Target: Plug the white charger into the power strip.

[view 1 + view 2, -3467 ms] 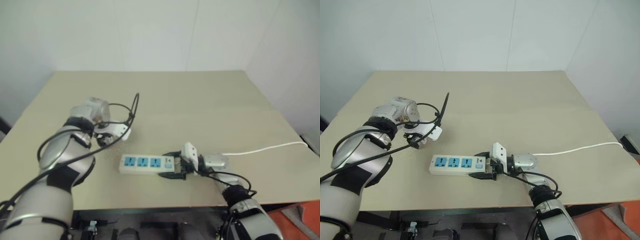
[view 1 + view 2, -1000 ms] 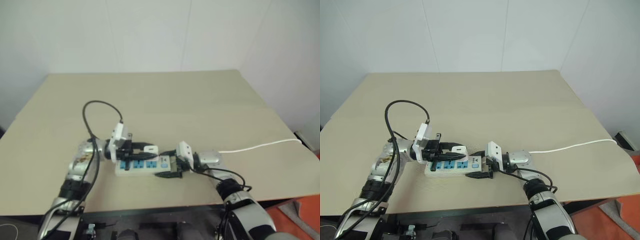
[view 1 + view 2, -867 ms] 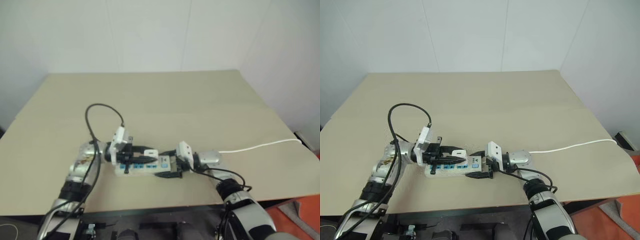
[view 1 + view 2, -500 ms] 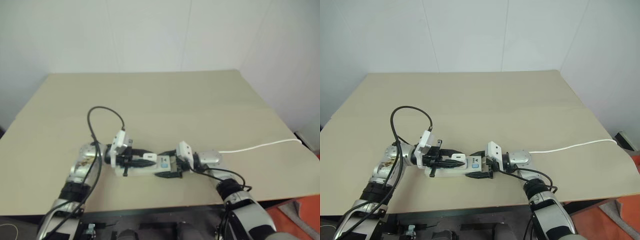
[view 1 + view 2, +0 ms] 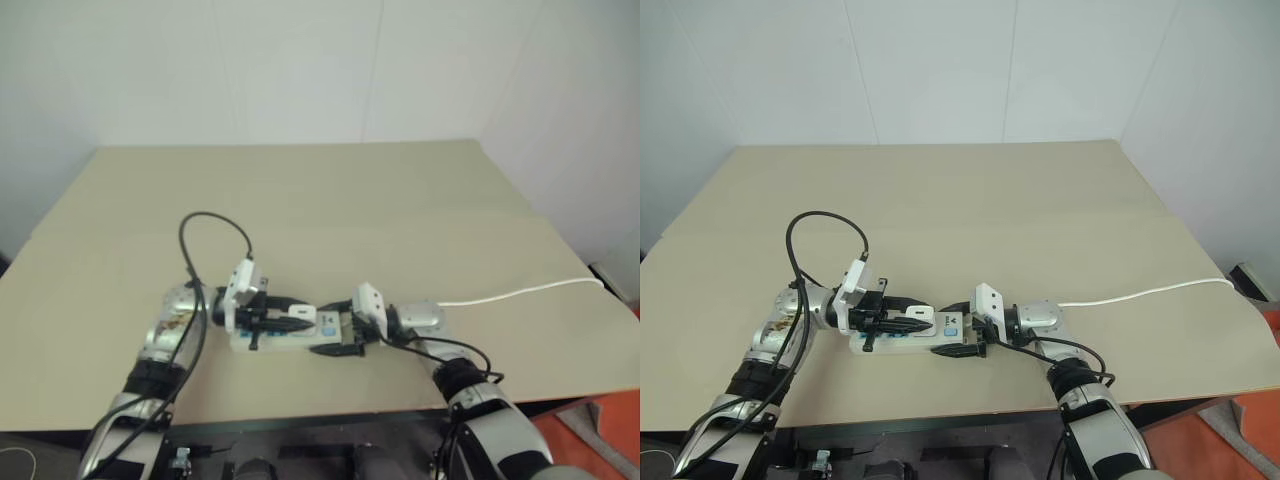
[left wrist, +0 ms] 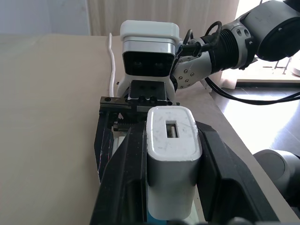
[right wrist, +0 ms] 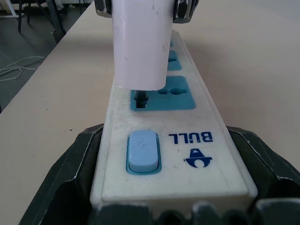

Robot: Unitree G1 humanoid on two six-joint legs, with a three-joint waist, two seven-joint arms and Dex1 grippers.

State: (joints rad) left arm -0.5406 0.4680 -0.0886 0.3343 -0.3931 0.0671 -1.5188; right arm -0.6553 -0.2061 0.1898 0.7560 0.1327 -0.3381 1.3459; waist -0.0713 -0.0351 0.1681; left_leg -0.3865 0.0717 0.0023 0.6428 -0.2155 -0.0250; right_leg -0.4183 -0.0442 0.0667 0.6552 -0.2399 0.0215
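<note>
Nearly there: the left gripper [image 6: 171, 187] is pinching the white charger [image 7: 140, 42] tight, prongs just entering the power strip's [image 7: 171, 140] socket nearest the switch, right gripper [image 5: 962, 335] bracing the strip's 3 o'clock end, jaws wide, final push remaining.

Beige table [image 5: 1040, 200] carries the power strip [image 5: 902, 341] and its white cable [image 5: 1140, 292]

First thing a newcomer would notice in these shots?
The two grippers meeting near the table's front edge: the left gripper shut on the white charger, the right gripper clamping the switch end of the power strip. The charger's prongs are entering the blue socket nearest the switch, body not yet flush. The strip's thin cable trails right.
</note>
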